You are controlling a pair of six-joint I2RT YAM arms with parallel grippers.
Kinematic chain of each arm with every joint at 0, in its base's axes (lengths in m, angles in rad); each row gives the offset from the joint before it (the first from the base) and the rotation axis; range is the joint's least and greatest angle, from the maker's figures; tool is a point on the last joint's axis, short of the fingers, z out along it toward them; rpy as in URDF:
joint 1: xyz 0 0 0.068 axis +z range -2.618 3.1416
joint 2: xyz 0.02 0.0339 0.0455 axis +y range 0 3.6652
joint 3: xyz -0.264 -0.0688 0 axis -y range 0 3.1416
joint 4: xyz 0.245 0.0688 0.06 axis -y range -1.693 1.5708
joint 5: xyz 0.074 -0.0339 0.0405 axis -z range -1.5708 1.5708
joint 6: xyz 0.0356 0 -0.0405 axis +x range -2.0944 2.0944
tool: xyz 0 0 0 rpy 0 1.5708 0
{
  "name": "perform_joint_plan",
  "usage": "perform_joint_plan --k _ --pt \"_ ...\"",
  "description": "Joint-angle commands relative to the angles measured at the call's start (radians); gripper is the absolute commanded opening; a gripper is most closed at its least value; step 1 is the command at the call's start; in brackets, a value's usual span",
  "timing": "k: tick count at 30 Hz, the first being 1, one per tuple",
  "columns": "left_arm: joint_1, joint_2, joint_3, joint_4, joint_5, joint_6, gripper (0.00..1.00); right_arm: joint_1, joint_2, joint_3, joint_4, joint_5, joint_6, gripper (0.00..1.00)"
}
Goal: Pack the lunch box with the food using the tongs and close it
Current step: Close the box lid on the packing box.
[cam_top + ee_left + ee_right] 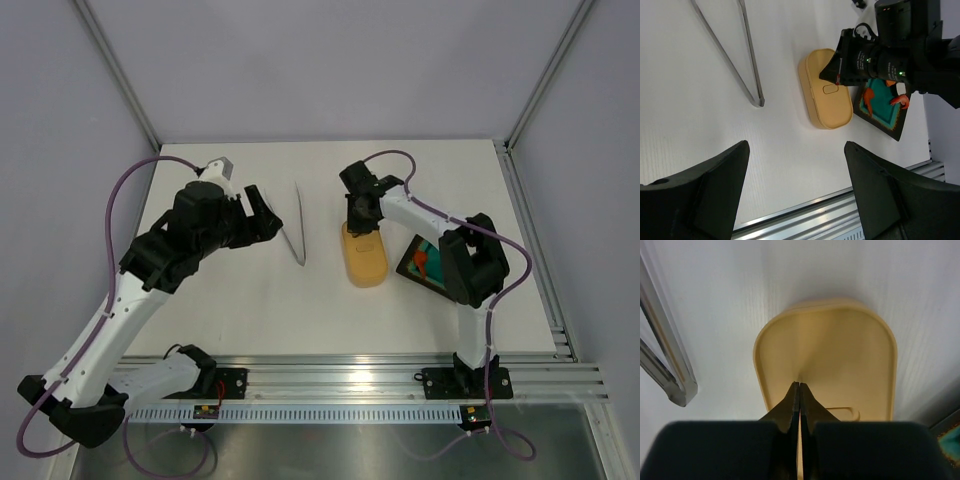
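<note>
Looking down from the top camera, the orange-tan oblong plastic lunch box (366, 262) lies mid-worktop (220, 310) with its flat top up. The slim silver V-shaped metal tongs (294, 225) lie at its 9 o'clock. The black square tray (404, 268) at its 3 o'clock holds small orange and red toy food pieces (425, 262). The right hand (362, 222) is at the box's 12 o'clock end, and the left hand (262, 215) hovers at 9 o'clock of the tongs.

The left wrist view shows the left hand's fingers (715, 185) wide apart, gripping nothing, and a small rectangular tab on the box's top.

Only the right wrist view shows the right hand's fingertips (795, 400) pressed together over that top. I cannot tell whether they touch it.
</note>
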Motion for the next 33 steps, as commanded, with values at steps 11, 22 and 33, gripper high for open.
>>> perform_joint_plan --k 11,22,33 --pt "0.000 -0.034 -0.005 0.015 -0.050 0.009 0.81 0.015 -0.338 -0.099 0.008 0.011 0.022 0.01" --pt "0.000 -0.022 -0.002 0.015 -0.047 0.006 0.81 0.133 -0.299 -0.435 0.123 -0.059 0.137 0.02" --pt "0.003 -0.036 0.007 0.001 -0.052 0.012 0.81 0.149 -0.542 -0.259 -0.075 0.162 0.109 0.07"
